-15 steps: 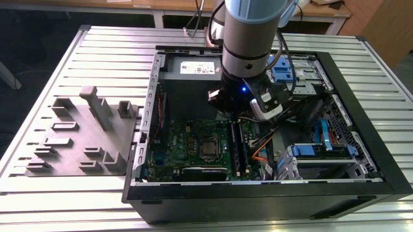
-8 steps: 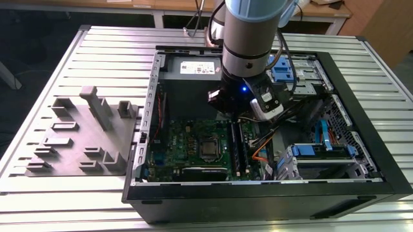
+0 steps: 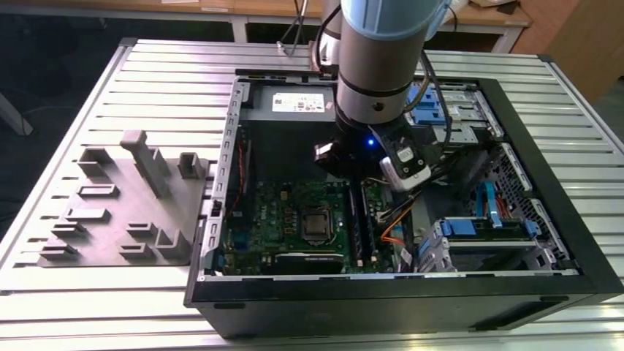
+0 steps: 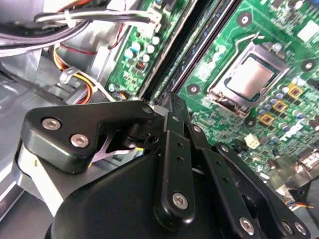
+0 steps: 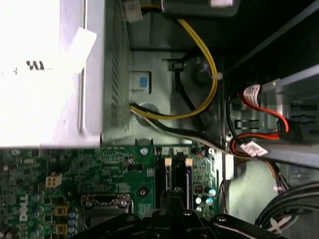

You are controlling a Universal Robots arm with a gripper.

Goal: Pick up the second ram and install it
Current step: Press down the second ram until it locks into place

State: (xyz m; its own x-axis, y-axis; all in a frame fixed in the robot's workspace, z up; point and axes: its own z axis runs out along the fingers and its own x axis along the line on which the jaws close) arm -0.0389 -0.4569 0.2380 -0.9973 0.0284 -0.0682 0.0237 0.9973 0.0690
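The arm's fingers (image 4: 172, 107) over the slots (image 5: 175, 172) are shut. The open case (image 3: 560, 241) lies on a slatted counter (image 3: 166, 80) beside a grey tray (image 3: 127, 212).

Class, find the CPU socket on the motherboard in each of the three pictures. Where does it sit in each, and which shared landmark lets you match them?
Exterior view: the CPU socket sits mid-motherboard, below the arm.
Second wrist view: the socket, its metal lid showing, lies beside the memory slots.
First wrist view: its metal frame lies across the slots from the red cables.
Shared landmark: the memory slots run alongside it.
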